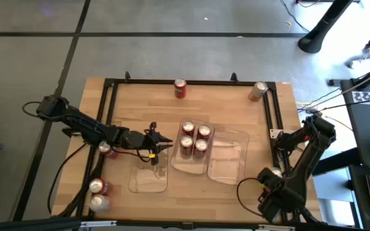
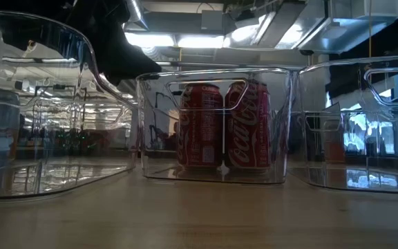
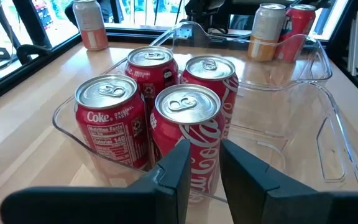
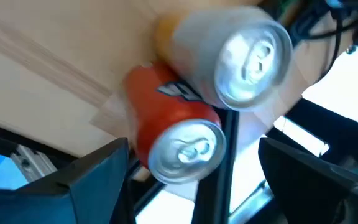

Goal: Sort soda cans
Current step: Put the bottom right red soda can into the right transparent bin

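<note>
On the pale wooden table [image 1: 140, 102] seen from above, four glossy red aluminium soda cans [image 1: 194, 138] stand packed in a clear moulded plastic tray [image 1: 180, 160], with the left gripper [image 1: 161, 146] just beside it, its narrow gap empty. The right gripper [image 1: 270, 192] moves near the table's right corner. At table height, the red cans show through the tray's shiny, curved walls. From the left wrist, the dark fingers [image 3: 176, 171] sit almost together, facing the nearest can. From the right wrist, spread jaws frame an orange-red can [image 4: 166, 134] and a silver-grey can [image 4: 229, 53]. Red sorting looks underway; next probably means fetching another loose can.
</note>
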### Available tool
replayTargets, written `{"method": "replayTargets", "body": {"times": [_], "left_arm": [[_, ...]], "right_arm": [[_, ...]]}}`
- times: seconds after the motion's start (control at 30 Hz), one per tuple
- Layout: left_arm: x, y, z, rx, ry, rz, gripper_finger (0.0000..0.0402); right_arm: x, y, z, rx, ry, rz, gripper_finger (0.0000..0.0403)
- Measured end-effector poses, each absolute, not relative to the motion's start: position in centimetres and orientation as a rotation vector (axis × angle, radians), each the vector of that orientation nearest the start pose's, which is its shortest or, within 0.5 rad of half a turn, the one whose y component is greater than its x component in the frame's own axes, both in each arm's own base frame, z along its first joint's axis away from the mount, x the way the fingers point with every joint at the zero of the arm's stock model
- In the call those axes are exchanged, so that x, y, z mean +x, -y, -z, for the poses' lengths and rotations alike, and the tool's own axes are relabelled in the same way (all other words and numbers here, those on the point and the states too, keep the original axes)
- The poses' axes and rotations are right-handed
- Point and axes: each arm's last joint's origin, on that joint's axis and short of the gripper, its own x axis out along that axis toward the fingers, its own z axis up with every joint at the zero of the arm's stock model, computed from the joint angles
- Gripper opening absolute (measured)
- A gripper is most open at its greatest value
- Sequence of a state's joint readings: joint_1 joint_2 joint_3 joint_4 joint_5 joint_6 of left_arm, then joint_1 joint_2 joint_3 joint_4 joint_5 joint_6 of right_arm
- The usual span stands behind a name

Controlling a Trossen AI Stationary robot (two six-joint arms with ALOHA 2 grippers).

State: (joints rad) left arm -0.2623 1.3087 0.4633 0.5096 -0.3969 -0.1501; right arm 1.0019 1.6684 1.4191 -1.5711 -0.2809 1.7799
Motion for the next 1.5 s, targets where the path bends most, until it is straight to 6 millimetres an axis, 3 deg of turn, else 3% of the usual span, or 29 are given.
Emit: {"method": "replayTargets", "body": {"times": [0.57, 1.0, 1.5], "left_arm": [[24.2, 5.4, -18.4, -0.038, -0.311, -0.157, 0.0076], [24.3, 5.4, -18.4, -0.040, -0.310, -0.157, 0.0076], [24.3, 5.4, -18.4, -0.042, -0.310, -0.157, 0.0076]], "right_arm": [[12.5, -23.8, -25.4, 0.494, -1.822, 0.792, 0.0356], [12.5, -24.3, -21.7, 0.580, -1.833, 0.713, 0.0356], [12.7, -24.5, -21.4, 0.610, -1.789, 0.697, 0.0356]]}}
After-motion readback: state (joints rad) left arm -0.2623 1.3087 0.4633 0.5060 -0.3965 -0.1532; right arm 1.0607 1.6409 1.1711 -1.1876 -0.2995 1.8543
